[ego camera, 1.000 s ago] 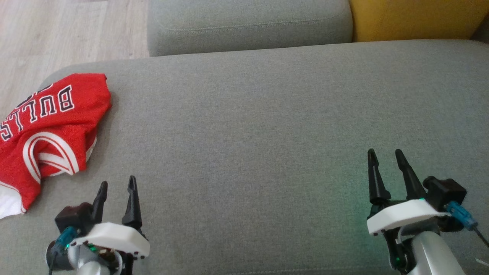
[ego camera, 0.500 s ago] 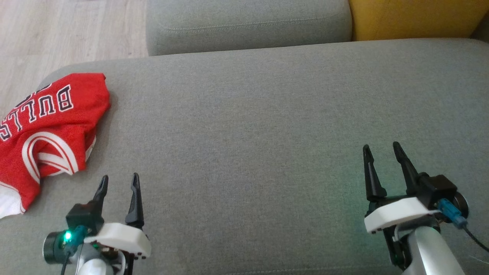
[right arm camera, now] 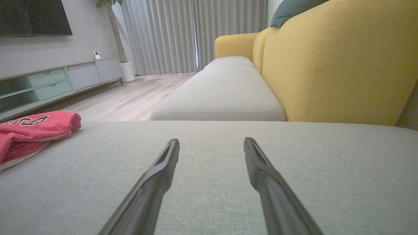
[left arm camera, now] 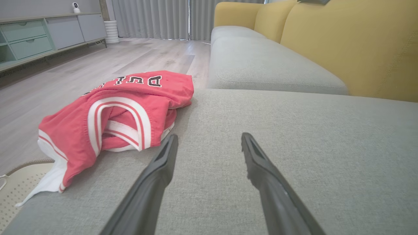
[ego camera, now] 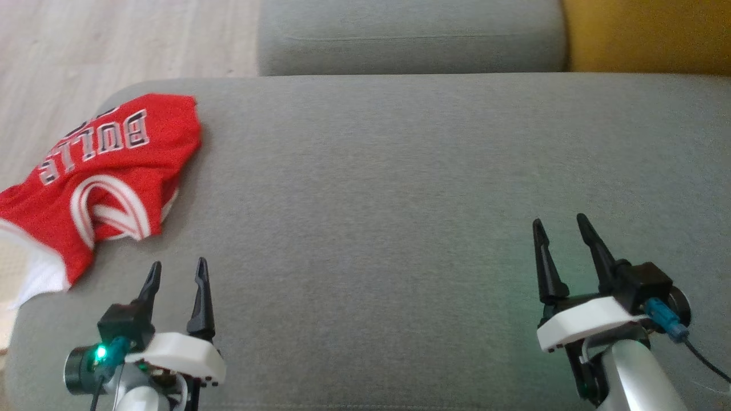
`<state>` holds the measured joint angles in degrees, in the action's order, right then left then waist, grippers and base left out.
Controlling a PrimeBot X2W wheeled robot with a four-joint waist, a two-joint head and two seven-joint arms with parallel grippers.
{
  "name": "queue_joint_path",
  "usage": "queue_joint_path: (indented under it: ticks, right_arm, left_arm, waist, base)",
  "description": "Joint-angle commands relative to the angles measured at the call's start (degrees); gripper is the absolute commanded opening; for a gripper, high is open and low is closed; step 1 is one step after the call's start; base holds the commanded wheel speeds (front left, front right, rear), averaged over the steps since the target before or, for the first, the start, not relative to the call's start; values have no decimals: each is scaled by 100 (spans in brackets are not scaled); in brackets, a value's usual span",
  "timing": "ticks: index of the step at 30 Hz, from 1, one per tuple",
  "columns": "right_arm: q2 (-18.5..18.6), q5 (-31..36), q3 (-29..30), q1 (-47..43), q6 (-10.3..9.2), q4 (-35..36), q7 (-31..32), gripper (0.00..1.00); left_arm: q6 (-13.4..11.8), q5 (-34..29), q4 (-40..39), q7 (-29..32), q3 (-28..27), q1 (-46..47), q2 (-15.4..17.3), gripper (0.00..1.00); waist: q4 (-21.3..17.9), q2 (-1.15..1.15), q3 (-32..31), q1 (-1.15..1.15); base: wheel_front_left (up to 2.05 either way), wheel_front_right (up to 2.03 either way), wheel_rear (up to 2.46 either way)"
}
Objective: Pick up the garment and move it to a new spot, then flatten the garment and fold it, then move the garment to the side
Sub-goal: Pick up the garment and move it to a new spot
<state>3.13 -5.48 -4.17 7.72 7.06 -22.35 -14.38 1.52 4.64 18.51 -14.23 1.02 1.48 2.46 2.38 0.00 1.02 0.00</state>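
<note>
Item 1, the garment [ego camera: 108, 171]: a red jersey with white trim and white-edged black lettering. You will find it crumpled in a heap on the left end of the grey cushion [ego camera: 371, 188], with its white hem hanging over that cushion's left edge. It lies free of both grippers.

Item 2, your left gripper [ego camera: 177, 264]: it is over the cushion's near left corner, fingers spread apart and holding nothing. The jersey lies just ahead and to the left of the tips, not touching them.

Item 3, your right gripper [ego camera: 559, 220]: it is over the cushion's near right part, fingers likewise spread and empty, above bare fabric and well apart from the jersey.

Item 4, second grey cushion [ego camera: 411, 34]: just beyond the grey cushion's far edge.

Item 5, yellow backrest [ego camera: 645, 34]: at the cushion's far right.

Item 6, wooden floor [ego camera: 114, 40]: left of the cushion and beyond it.

Item 7, pale perforated surface [left arm camera: 19, 186]: below the cushion's left edge, under the hanging hem. You cannot tell what it is.

Item 8, sideboard [left arm camera: 39, 36] and grey curtains [left arm camera: 156, 18]: across the floor, far from the cushion.
</note>
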Motion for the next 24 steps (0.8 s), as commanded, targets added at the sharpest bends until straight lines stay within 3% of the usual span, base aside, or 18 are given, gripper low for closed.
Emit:
queue_joint_path:
  ticks: [1,11,24]
  right_arm:
    - [-15,-25,-168,231,43,137,-62,100]
    - [-22,-60,-335,225,43,125,-62,100]
    - [-24,-141,-477,282,43,109,-62,100]
  left_arm:
    - [-18,-20,-202,-77,-190,311,48,100]
    - [-51,-34,-239,-77,-267,229,45,100]
    - [-86,-51,-351,-77,-618,120,65,100]
  waist:
    - [253,0,-4,0]
    - [1373,0,-31,0]
    - [2376,0,41,0]
  base:
    - [0,0,0]
    - [0,0,0]
    - [0,0,0]
